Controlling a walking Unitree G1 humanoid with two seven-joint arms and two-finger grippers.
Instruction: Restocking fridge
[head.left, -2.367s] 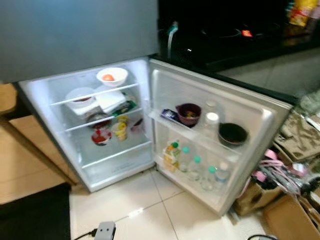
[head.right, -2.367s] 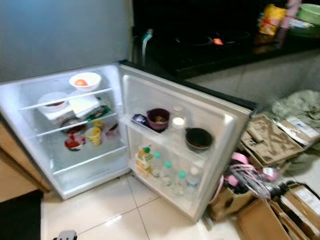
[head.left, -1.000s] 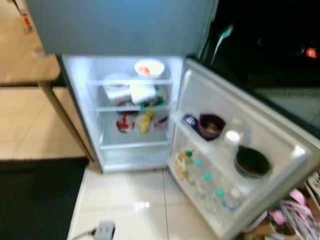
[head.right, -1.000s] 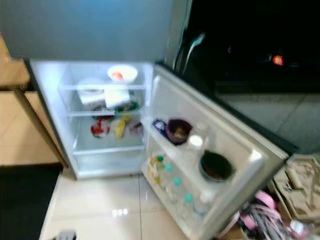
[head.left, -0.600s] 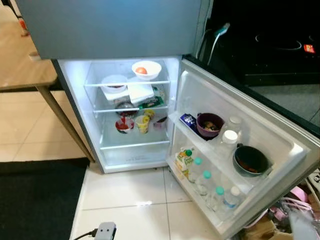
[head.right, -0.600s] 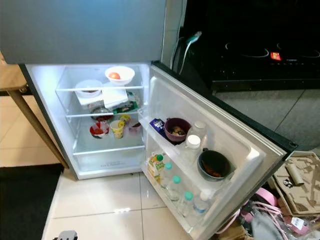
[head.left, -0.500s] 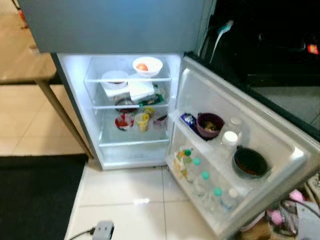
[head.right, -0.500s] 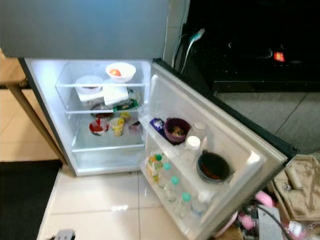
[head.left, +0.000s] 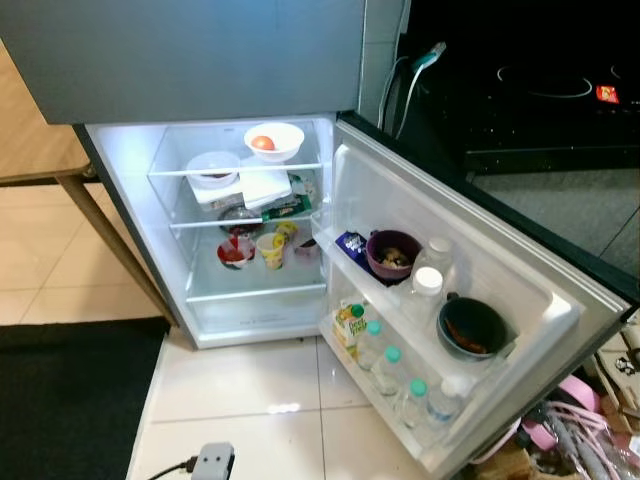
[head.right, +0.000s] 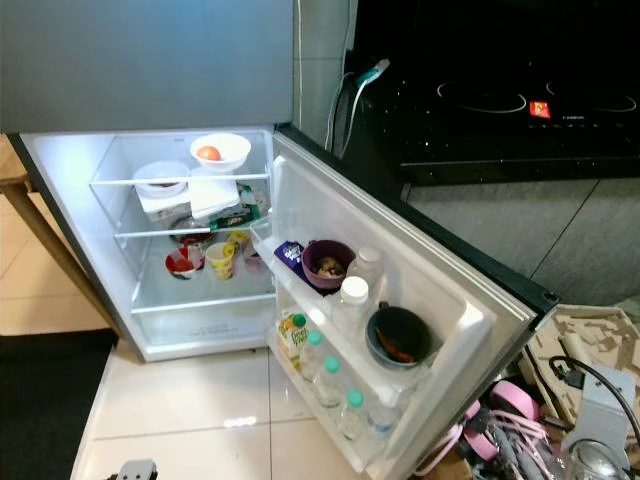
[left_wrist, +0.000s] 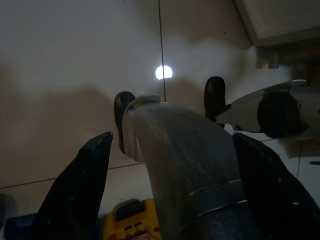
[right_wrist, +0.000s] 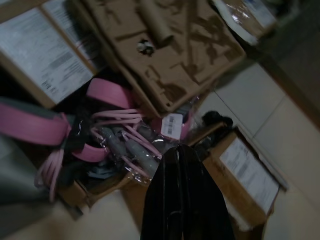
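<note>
The fridge (head.left: 200, 60) stands before me with its lower door (head.left: 500, 260) swung wide open to the right. On its lit shelves are a white bowl with an orange fruit (head.left: 273, 141), a covered bowl (head.left: 213, 168) and small cups (head.left: 268, 249). The door racks hold a purple bowl (head.left: 392, 254), a black bowl (head.left: 470, 327), a juice carton (head.left: 349, 325) and several water bottles (head.left: 390, 367). My left gripper (left_wrist: 172, 139) hangs open over the floor tiles beside my own leg. My right gripper (right_wrist: 177, 152) is shut and empty above a box of pink straps (right_wrist: 105, 95).
A wooden table leg (head.left: 110, 250) slants left of the fridge, with a black mat (head.left: 70, 400) below it. Part of my left arm shows above the tiles. Cardboard boxes (head.right: 585, 340) crowd the floor right of the door. A dark cooktop (head.right: 500, 110) sits behind.
The camera has swung and steadied, so the fridge now sits a little further left in the picture. Nothing inside the fridge has moved.
</note>
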